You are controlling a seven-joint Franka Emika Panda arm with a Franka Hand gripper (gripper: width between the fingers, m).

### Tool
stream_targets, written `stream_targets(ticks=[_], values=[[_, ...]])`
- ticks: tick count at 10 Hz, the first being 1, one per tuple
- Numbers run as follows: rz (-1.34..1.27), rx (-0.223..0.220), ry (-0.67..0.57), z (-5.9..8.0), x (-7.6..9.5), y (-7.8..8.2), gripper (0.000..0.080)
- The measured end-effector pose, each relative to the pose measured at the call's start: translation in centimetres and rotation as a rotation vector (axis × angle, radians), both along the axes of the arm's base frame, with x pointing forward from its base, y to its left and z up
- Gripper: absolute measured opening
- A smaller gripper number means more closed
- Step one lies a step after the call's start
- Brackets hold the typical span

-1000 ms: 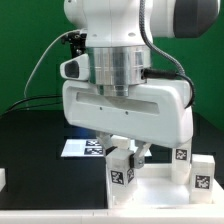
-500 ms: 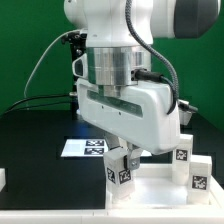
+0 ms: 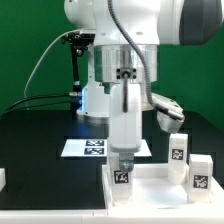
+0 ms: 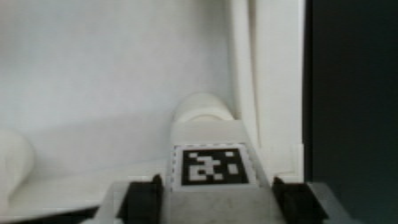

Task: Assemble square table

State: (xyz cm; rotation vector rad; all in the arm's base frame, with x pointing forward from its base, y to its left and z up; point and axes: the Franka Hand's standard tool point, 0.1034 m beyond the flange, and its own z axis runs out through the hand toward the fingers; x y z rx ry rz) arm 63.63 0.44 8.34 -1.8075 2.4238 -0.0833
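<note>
gripper point(image 3: 123, 166): closed on a tagged white leg point(image 3: 122, 174), held upright
leg spot: over the tabletop point(image 3: 150, 186), near corner on the exterior view's left
other legs point(image 3: 190, 165): standing at the tabletop's right edge
marker board point(image 3: 88, 148): behind, on black table point(image 3: 35, 150)

Marker board point(image 3: 88, 147) flat on black table point(image 3: 30, 140), green backdrop point(image 3: 25, 50) behind, black cables point(image 3: 45, 60)
</note>
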Motion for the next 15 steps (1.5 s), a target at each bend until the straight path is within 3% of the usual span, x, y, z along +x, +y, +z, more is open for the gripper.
stream_targets(ticks=[2, 4, 5, 6, 7, 8, 11, 13, 15], values=[[-0.205, 0.045, -0.071, 0.0, -0.15, 0.59, 0.0284], [-0.163, 0.037, -0.07, -0.07, -0.19, 0.6, 0.0284], [-0.157, 0.036, -0.07, -0.08, -0.19, 0.61, 0.0464], [0.047, -0.005, -0.078, 0.07, -0.08, 0.51, 0.0464], [0.251, -0.041, -0.079, -0.32, -0.34, 0.33, 0.0584], [0.401, -0.066, -0.074, -0.79, -0.79, 0.0, 0.0636], [0.573, -0.099, -0.076, -0.79, -0.76, -0.19, 0.0645], [0.986, -0.16, -0.074, -0.19, -0.09, 0.01, 0.0649], [1.044, -0.161, -0.075, -0.1, 0.13, 0.05, 0.0601]])
